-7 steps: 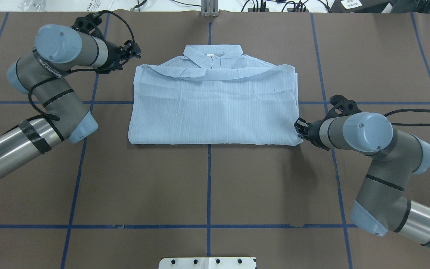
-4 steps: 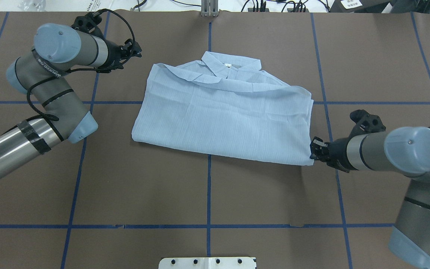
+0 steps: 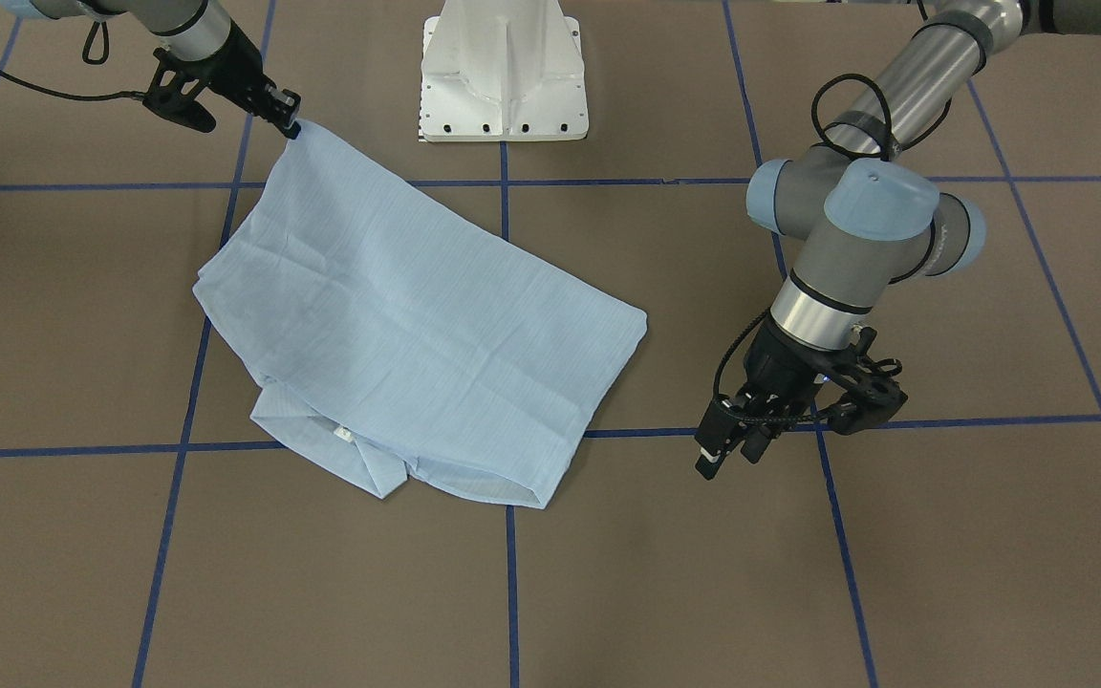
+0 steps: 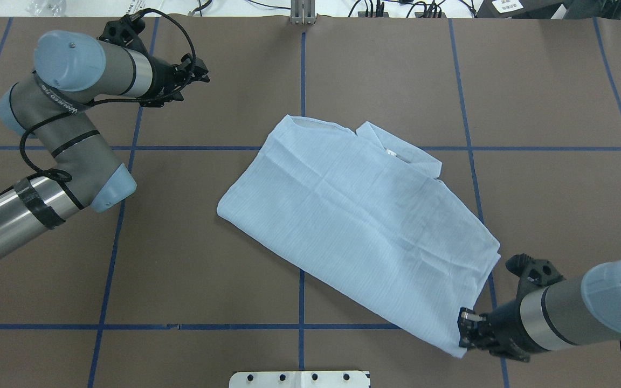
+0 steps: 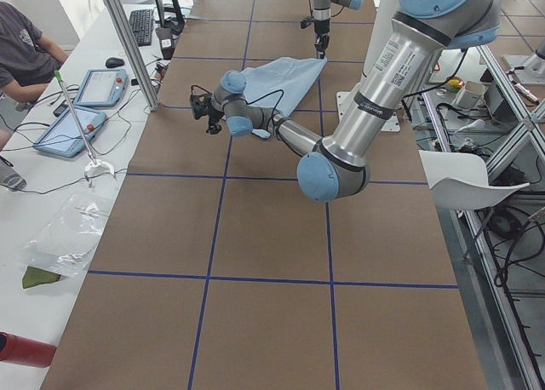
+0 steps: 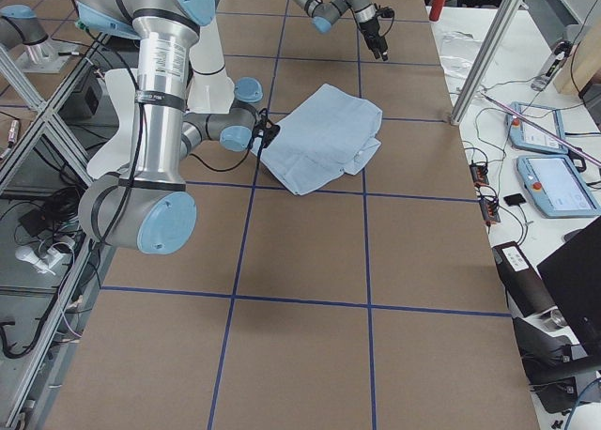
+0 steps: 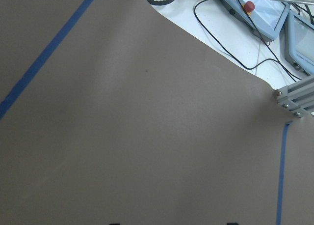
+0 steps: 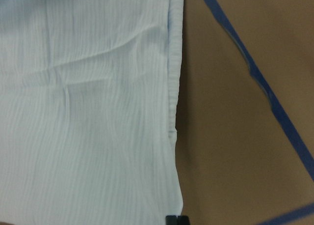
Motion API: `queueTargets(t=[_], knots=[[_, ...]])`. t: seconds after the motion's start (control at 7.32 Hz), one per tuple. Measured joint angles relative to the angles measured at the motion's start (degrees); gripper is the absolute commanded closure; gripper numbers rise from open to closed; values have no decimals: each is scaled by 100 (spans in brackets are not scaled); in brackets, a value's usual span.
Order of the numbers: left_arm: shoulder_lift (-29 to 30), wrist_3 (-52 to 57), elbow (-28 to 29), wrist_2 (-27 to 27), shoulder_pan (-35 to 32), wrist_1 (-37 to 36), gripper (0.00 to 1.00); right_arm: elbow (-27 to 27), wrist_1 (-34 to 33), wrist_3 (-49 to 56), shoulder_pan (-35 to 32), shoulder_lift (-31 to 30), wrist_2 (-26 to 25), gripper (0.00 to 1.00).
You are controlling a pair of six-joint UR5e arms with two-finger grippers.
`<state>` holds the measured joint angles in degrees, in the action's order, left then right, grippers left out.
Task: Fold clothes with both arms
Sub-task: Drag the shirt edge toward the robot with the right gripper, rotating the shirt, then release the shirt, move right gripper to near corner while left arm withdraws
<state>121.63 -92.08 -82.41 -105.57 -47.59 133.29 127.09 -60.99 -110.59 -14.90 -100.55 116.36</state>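
Since half a second ago, your right arm's fingers point(image 4: 467, 331) have hauled one corner of the shirt point(image 4: 364, 226) down toward the lower right of the overhead view. The whole garment has swung round with them. It lay only a little askew to the blue tape lines point(image 4: 301, 81); now it runs diagonally from just above the frame's centre to the lower right. Those fingers are clamped together on that corner, and your right wrist view shows their tips pressed shut at the cloth's edge.

The shirt lies folded and mostly flat on the table point(image 4: 181, 269). Its collar point(image 4: 399, 150) and small white label point(image 4: 391, 153) poke out along the upper right edge of the fold.

Your left arm's fingers point(image 3: 711, 454) have barely shifted. In the front-facing view they hang right of centre, spread apart and holding nothing, near the shirt's edge but not touching it. Your left wrist view shows brown table covering, blue tape and, at the upper right, part of the white bench with its equipment.
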Motion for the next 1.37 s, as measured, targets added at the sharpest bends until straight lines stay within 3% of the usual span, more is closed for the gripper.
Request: queueTargets(t=[0.14,0.27,0.68,0.96,1.37], knots=[[-184,-202,-314,-202,52,1,22,37,-1,-42,230,-22,536,59],[-339,-454,-597,-296,184,3,22,80,1,-127,493,-16,796,1],[-844,-1235,-1522,-297,876,-250,22,210,5,-359,426,17,984,0],[-1008,-1616,-2087,113,1573,-1025,22,164,2,-372,-549,256,1243,0],[-958,-1723,-2167,613,2272,-1641,26,-567,-1,-246,-2139,1148,1320,0]])
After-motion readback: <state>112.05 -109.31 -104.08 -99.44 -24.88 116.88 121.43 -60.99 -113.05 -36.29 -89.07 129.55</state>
